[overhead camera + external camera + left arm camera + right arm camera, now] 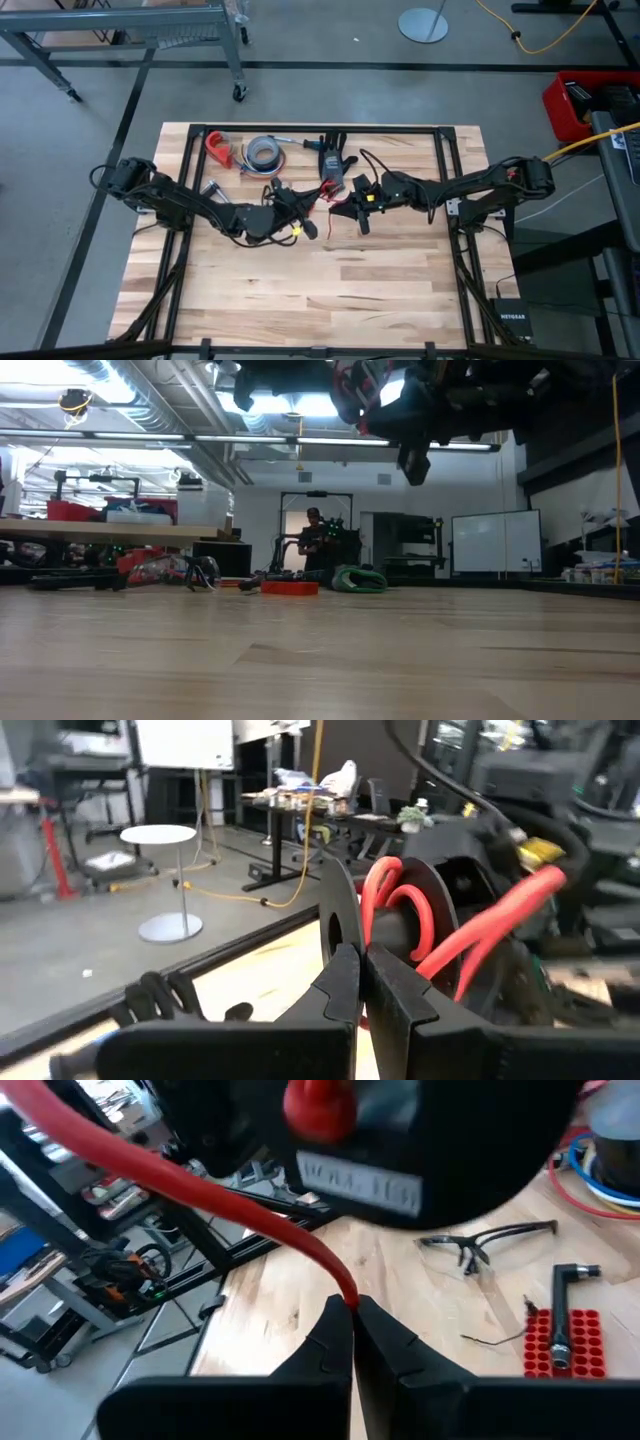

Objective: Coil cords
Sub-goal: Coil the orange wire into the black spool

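Observation:
The cord is a thin red lead on a black spool (pixel 312 200), held in the air between my two grippers, above the middle of the table. In the left wrist view the red lead (pixel 400 905) curls in loops just past my left gripper (pixel 360 965), which is shut. My right gripper (pixel 347 1308) is shut on a straight run of the red lead (pixel 200 1185). In the high view my left gripper (pixel 308 229) and my right gripper (pixel 343 209) stand close together. The low view shows both arms well above the wood, with red lead (pixel 352 382) among them. My left gripper is shut at the foot of the red loops (pixel 372 925), which rise from its fingertips. The fingers themselves hide the exact place of contact. They point about level, and the loops stand clear of the table. My right gripper pinches a single strand of the red lead (pixel 345 1292) between its two fingertips. The fingers point about level, slightly downward, toward the table's left. From the tips the strand runs off in one smooth line toward the left arm, clear of the table.
At the table's far side lie a red clamp (pixel 217 148), a grey tape roll (pixel 263 152), a multimeter (pixel 333 178), a screwdriver (pixel 480 1245) and a black glove. The near half of the wooden table (pixel 320 290) is bare. A yellow cable (pixel 540 40) crosses the floor.

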Tool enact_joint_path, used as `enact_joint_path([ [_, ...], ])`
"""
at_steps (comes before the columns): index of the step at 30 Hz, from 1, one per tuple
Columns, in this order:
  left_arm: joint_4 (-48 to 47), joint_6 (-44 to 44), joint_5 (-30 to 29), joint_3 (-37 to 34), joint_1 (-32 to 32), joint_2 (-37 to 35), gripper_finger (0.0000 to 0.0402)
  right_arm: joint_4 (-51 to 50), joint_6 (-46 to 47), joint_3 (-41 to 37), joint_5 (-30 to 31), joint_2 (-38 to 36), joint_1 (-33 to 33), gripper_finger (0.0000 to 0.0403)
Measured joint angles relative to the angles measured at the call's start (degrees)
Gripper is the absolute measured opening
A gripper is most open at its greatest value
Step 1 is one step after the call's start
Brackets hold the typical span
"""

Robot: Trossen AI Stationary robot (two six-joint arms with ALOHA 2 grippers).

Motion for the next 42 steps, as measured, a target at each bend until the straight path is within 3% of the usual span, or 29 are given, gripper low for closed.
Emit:
enact_joint_path([
  [13,-0.6,3.0,-0.1,0.0,-5.8,-0.1,0.0,-9.0,-1.8,0.0,-0.1,-5.9,0.0,0.0001],
  [20,-4.3,0.1,-2.8,0.0,-5.8,-0.1,0.0,-10.1,-1.3,0.0,-0.5,-6.8,0.0,0.0001],
  [27,-4.3,2.5,-4.9,0.0,-5.8,-0.1,0.0,-18.6,-1.8,0.0,-2.1,-6.8,0.0,0.0003],
  [32,-4.1,5.3,-7.6,0.0,-5.8,-0.2,0.0,-23.9,-1.9,0.0,-3.0,-6.8,0.0,0.0038],
  [42,-4.3,12.3,-12.6,0.0,-8.9,-1.9,0.0,-22.7,-6.3,0.0,-3.1,-6.8,0.0,0.0141],
])
